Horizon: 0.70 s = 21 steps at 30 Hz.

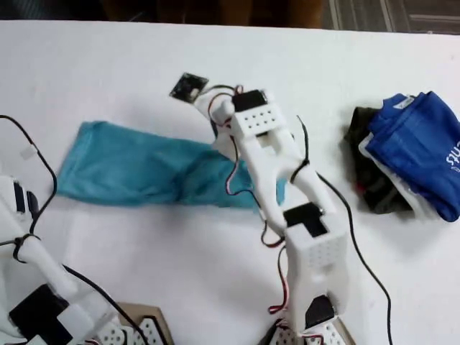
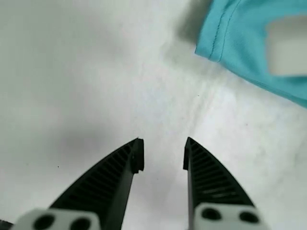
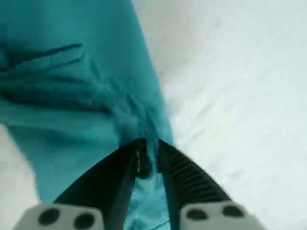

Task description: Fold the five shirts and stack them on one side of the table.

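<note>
Right jaws pinch one teal shirt, one stack apart.

White lettering on the blue shirt runs off the picture's edge and cannot be read.

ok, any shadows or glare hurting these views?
High view: table evenly lit, no hot spots. Left wrist view: dark shadow under the edge of the teal shirt, faint one beside the left pincer. Right wrist view: folds shaded near the right pincer, table bright.
</note>
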### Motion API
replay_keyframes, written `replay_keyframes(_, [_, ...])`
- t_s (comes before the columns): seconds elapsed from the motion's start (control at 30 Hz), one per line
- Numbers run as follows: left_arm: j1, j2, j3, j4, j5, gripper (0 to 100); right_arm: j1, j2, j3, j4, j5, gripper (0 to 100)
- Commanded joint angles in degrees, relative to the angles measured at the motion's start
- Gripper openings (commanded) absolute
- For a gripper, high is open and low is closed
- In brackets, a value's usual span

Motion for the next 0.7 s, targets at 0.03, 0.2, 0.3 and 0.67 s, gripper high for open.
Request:
replay_keyframes(0.03, [-0.35,-2.29,-2.68,-0.26,-0.26,16,1.27,2.15,-7.03,3.65,2.99,29.0])
replay_keyframes(0.2, [-0.35,-2.29,-2.68,-0.26,-0.26,16,3.74,3.03,-12.57,8.57,5.63,34.3])
replay_keyframes(0.3, [-0.35,-2.29,-2.68,-0.26,-0.26,16,3.56,3.03,-18.46,16.4,5.71,32.5])
replay_keyframes(0.67, [-0.26,-2.29,-2.68,0.09,-0.18,16,-1.1,1.01,-16.88,26.15,-0.35,2.4])
